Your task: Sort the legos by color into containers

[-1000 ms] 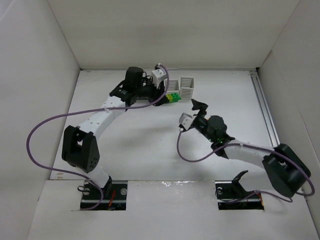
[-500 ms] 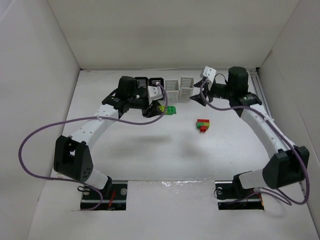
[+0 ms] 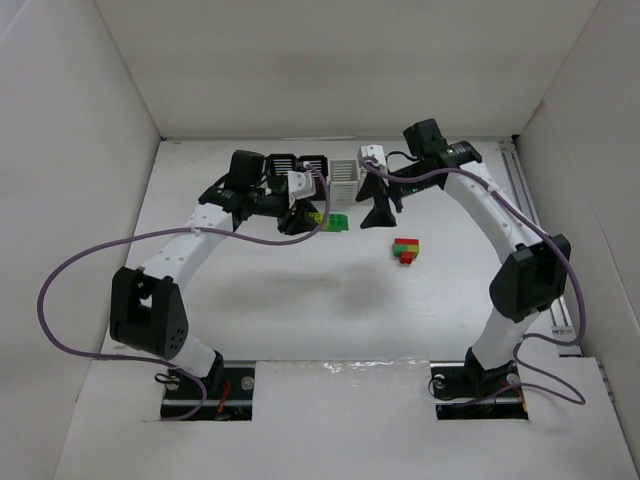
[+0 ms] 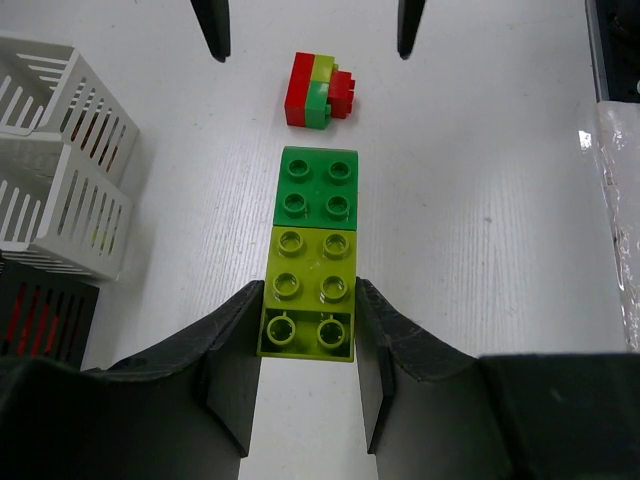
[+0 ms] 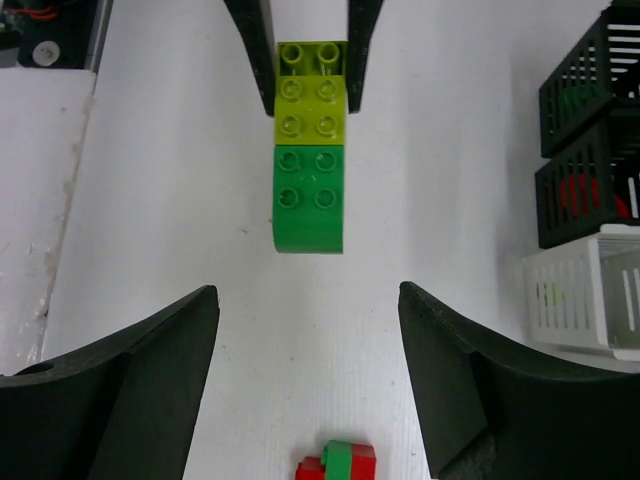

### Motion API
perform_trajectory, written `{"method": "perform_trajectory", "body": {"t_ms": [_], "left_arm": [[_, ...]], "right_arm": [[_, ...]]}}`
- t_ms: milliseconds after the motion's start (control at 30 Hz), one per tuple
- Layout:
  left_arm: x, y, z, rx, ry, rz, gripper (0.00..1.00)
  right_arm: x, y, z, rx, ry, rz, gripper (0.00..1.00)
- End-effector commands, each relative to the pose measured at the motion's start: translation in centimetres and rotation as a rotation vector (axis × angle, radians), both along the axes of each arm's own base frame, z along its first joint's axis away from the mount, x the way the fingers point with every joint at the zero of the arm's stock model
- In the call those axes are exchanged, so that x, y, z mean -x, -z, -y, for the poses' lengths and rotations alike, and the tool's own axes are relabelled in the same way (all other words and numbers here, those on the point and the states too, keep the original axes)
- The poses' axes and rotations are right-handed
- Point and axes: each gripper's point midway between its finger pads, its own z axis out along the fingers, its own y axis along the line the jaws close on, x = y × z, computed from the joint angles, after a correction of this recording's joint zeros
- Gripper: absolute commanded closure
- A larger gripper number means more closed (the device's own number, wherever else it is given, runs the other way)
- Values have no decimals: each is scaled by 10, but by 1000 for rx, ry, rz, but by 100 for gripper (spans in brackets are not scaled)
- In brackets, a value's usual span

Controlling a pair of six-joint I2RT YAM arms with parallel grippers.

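1. A white surface [image 3: 300, 300] carries black baskets [image 3: 283, 163] and white baskets [image 3: 343, 172] at its far edge.
2. The left tool [image 4: 305, 340] clamps a yellow-green lego [image 4: 305, 290], joined to a green lego [image 4: 317, 185], just beside the baskets.
3. The right tool [image 5: 305, 370] hangs spread and empty, with a red-and-green stack [image 3: 406, 249] nearby.

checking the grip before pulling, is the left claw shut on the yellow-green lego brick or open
Shut on it: the left claw presses both sides of the yellow-green plastic brick, which is joined to a green plastic brick.
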Motion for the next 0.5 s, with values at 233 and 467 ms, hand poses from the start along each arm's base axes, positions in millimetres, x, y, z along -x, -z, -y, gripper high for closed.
{"method": "perform_trajectory", "body": {"t_ms": [233,467], "left_arm": [[1,-35,9,90,43,36,100],[0,-38,9,93,43,44,100]], "right_arm": [[8,-17,-34,5,11,74,21],[-1,-17,-41,3,32,75,21]]}}
